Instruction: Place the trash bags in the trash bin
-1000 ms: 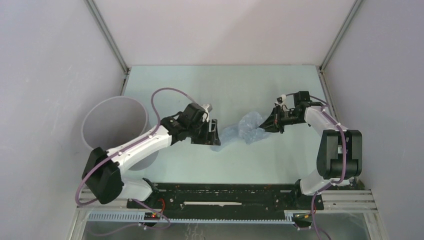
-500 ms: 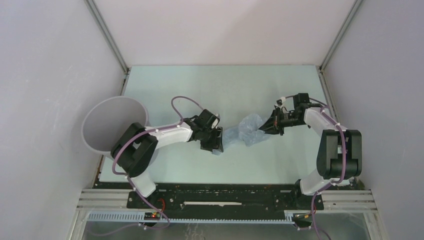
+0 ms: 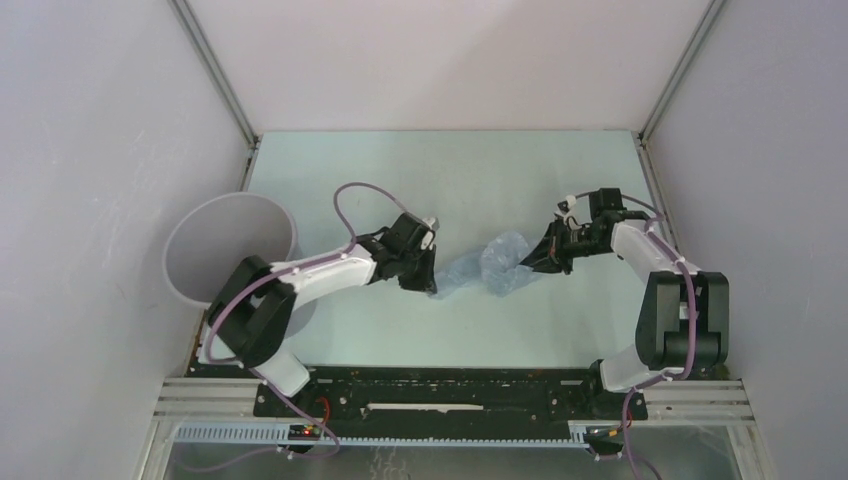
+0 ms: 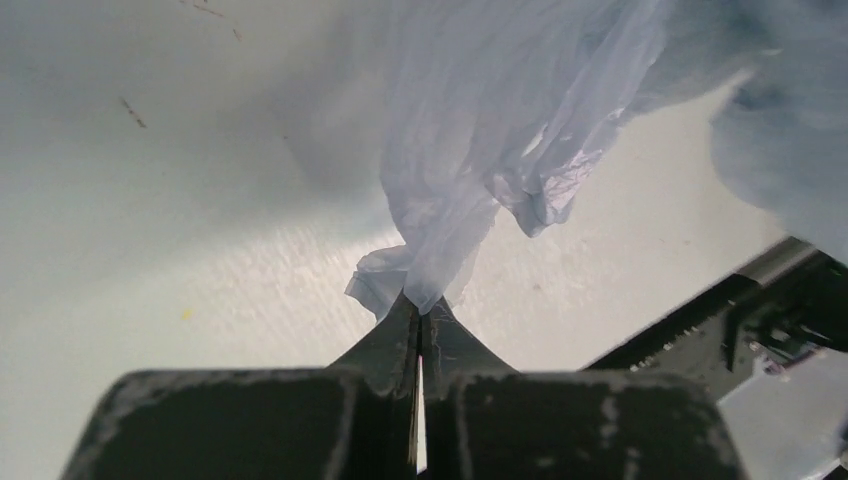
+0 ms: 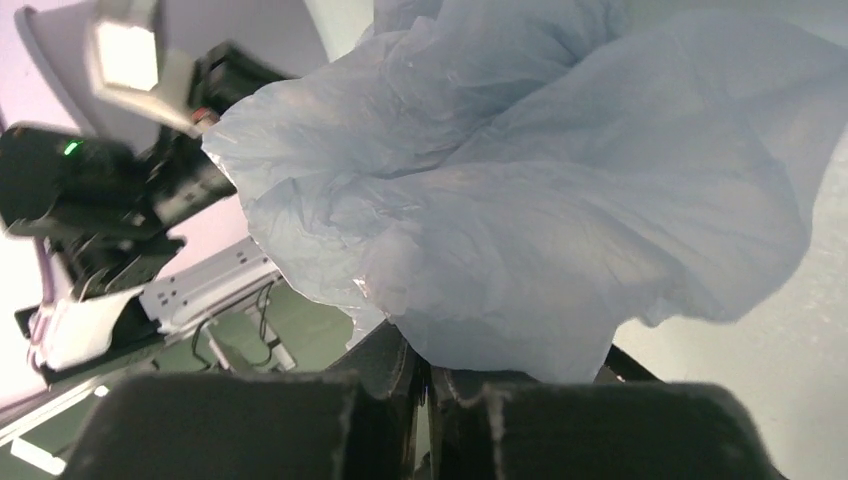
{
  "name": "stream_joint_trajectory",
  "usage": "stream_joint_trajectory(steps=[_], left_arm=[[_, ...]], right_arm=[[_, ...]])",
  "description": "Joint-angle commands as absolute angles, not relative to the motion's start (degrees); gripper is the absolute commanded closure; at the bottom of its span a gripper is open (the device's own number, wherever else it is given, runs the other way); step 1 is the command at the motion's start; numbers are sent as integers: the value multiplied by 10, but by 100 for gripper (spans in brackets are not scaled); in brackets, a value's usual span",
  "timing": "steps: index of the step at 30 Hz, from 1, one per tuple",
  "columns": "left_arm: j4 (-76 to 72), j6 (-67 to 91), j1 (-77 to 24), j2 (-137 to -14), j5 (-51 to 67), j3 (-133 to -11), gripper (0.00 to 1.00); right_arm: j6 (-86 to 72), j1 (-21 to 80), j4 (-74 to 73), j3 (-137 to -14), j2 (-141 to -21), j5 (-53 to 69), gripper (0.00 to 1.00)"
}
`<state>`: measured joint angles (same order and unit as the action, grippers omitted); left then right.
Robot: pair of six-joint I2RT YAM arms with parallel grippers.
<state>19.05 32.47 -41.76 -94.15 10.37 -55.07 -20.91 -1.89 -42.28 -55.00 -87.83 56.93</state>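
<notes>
Left tool (image 4: 420,318) and right tool (image 5: 425,375) each pinch one end of the thin, pale blue, translucent plastic film bag (image 3: 487,266) over the tabletop (image 3: 450,180), probably to spread it for the plain grey round plastic bin (image 3: 215,235) at nine o'clock.

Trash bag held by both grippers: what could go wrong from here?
The left gripper pinches only a thin twisted corner of the trash bag; it may slip or tear free.
The right gripper also holds it, so uneven arm motion could rip the film.
Loose film may drape over the trash bin rim instead of dropping in.
</notes>
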Motion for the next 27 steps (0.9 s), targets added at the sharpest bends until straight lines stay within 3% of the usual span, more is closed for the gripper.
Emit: stream_joint_trajectory(steps=[1, 8, 16, 22, 27], left_arm=[[226, 285, -419, -822, 86, -545, 100], [300, 251, -418, -683, 113, -549, 100], [302, 330, -404, -625, 171, -564, 100], [281, 419, -385, -650, 220, -615, 100], [257, 486, -368, -664, 251, -651, 100]], right_arm=[[-202, -22, -438, -550, -843, 492, 85], [-193, -23, -493, -585, -812, 326, 54], [-170, -3, -564, -689, -726, 169, 37], [-229, 165, -567, -711, -702, 212, 30], [-356, 299, -447, -683, -700, 266, 29]])
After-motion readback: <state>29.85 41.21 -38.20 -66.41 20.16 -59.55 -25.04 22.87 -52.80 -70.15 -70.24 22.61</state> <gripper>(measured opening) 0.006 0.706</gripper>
